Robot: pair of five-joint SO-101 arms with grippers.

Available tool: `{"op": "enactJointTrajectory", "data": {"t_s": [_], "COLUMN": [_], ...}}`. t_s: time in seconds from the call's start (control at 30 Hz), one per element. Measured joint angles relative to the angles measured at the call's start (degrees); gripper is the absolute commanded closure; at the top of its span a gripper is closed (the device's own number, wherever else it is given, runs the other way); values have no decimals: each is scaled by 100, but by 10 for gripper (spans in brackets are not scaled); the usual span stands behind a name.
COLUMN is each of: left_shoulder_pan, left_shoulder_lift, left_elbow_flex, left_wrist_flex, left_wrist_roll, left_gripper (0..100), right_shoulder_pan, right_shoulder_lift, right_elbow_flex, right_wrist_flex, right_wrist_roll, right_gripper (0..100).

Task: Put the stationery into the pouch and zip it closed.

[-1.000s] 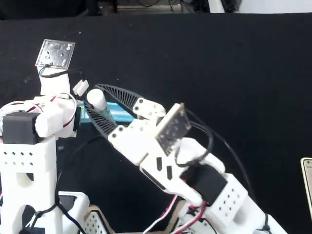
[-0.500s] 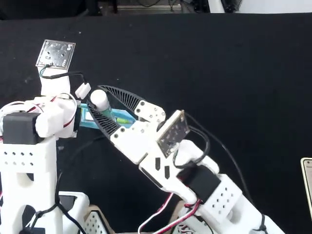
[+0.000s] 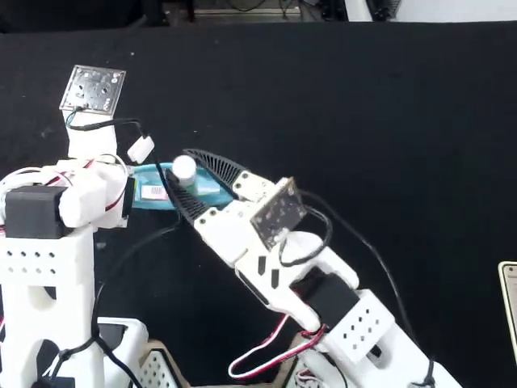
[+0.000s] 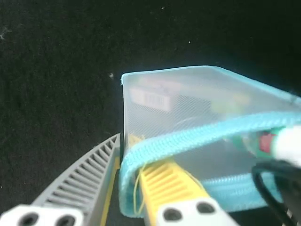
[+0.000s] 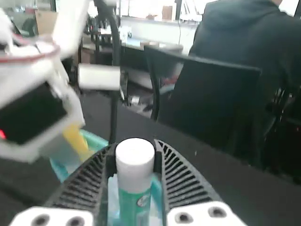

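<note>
In the left wrist view, my left gripper point(image 4: 124, 181) is shut on the corner of the teal mesh pouch point(image 4: 188, 108), with a grey finger on one side and a yellow finger on the other. The pouch's zipper edge point(image 4: 197, 136) stands open, and a labelled item lies inside. My right gripper point(image 3: 192, 184) has its black ribbed fingers shut on a green glue stick with a white cap point(image 3: 184, 168). The stick stands cap-up at the mouth of the pouch point(image 3: 153, 192), its lower end in the opening. In the right wrist view the glue stick point(image 5: 135, 160) sits between the fingers of the gripper point(image 5: 135, 150).
The table is covered in black cloth point(image 3: 363, 105), with free room to the back and right. A pale flat object point(image 3: 509, 291) shows at the right edge. The left arm's white body point(image 3: 48, 242) stands near the front left corner.
My right gripper has lowered the glue stick toward the pouch mouth. More of the pouch now shows. The left arm has kept still.
</note>
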Motion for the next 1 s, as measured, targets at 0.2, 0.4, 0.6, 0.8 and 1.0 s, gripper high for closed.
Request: {"op": "enactJointTrajectory", "data": {"t_s": [0.2, 0.4, 0.6, 0.8, 1.0], "left_shoulder_pan": [0, 0, 0, 0, 0], "left_shoulder_lift": [0, 0, 0, 0, 0], "left_elbow_flex": [0, 9, 18, 18, 18], "left_wrist_flex": [0, 0, 0, 0, 0], "left_wrist_roll": [0, 0, 0, 0, 0], "left_gripper": [970, 970, 970, 970, 970], "right_shoulder_pan": [-396, -378, 114, 1732, 1451], "right_shoulder_lift": [-791, -1275, -1908, -1969, -1890], "right_elbow_flex": [-97, -1389, -2558, -1125, 967], "right_wrist_flex": [1600, 3710, 5240, 5143, 4088], "right_wrist_roll": [9, 0, 105, 554, 615], "right_gripper": [711, 737, 778, 780, 779]}}
